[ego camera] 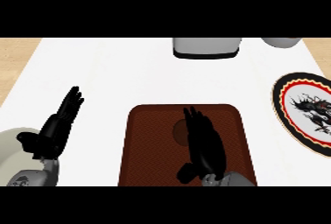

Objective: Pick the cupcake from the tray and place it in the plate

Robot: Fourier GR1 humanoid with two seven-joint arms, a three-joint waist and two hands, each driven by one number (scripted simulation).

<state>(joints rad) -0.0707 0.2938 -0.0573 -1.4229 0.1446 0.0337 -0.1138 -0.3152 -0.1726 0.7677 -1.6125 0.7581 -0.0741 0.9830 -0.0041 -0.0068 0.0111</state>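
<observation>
Right over the brown tray (145,144) is the robot's right hand (205,146), with its black fingers straight and flat, not curled around anything. Peeking out just left of that hand, on the tray, is a small dark round shape, which looks like the cupcake (179,132); the hand hides most of it. Well to the left of the tray, the left hand (57,127) rests with its fingers straight and up, holding nothing. Well to the right of the tray lies the plate (305,111), which has a red and black rim. Past the tray's far end stand a grey box (205,47) and a grey pot (281,42).
</observation>
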